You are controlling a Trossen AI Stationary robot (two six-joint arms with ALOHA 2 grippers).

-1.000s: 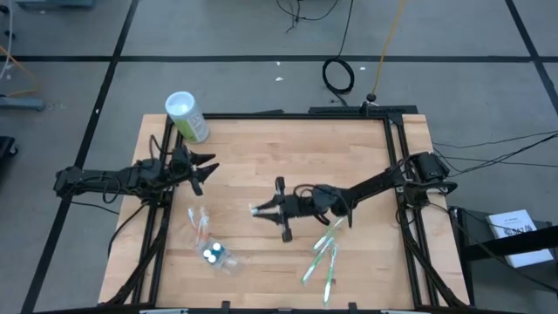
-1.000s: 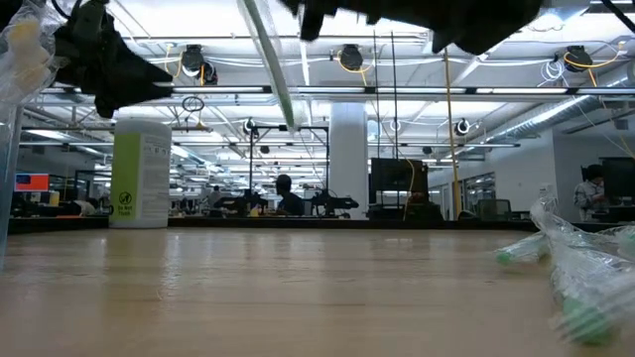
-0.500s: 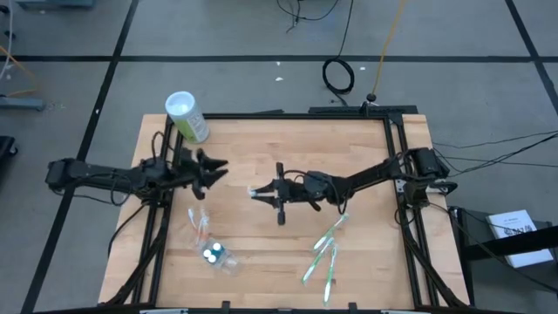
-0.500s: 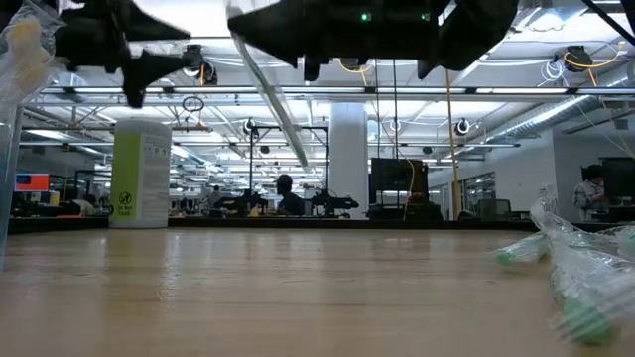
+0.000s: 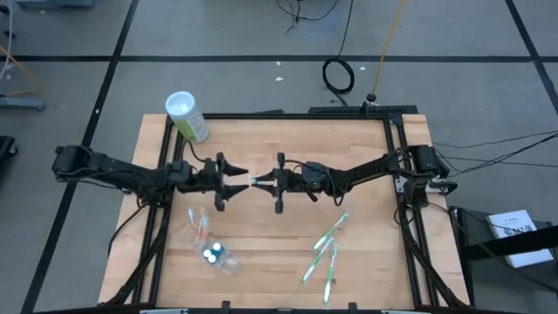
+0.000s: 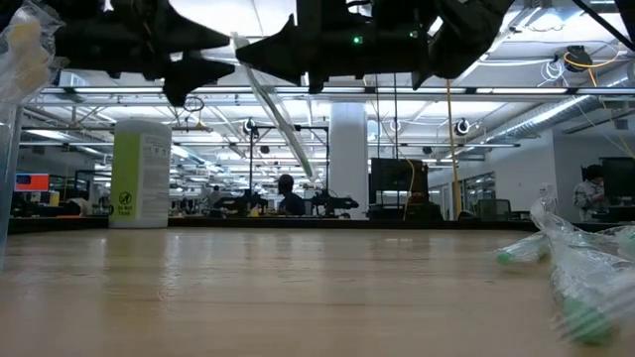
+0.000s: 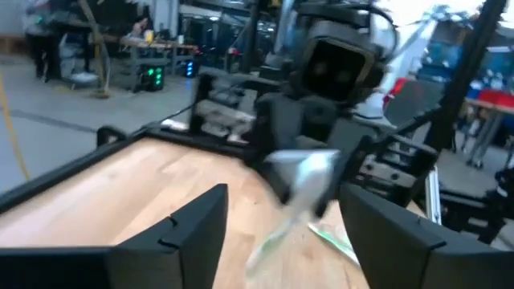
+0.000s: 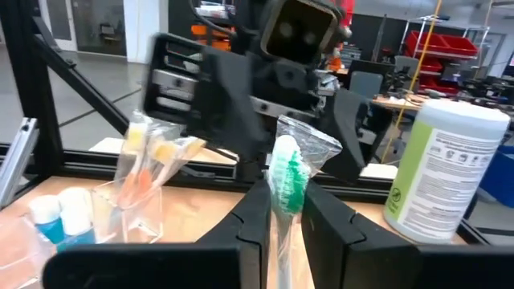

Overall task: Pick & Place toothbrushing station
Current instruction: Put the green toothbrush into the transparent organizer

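The left arm has swung toward the middle since the earlier frame, and the left end effector (image 5: 237, 181) now faces the right end effector (image 5: 260, 181) nearly tip to tip above the tabletop (image 5: 366, 262). The right one is clamped on a wrapped green toothbrush (image 8: 285, 178); the left's fingers stand apart just short of its head. Bare wood lies around the pair on every side. Near the front edge, the clear holder (image 5: 214, 253) with blue-capped tubes sits left, loose toothbrushes (image 5: 324, 253) right, well apart. The green canister (image 5: 187, 116) stands at the back-left corner. The right wrist view shows orange-accented brushes (image 8: 144, 164) standing in the holder; the low view shows both end effectors raised off the wood.
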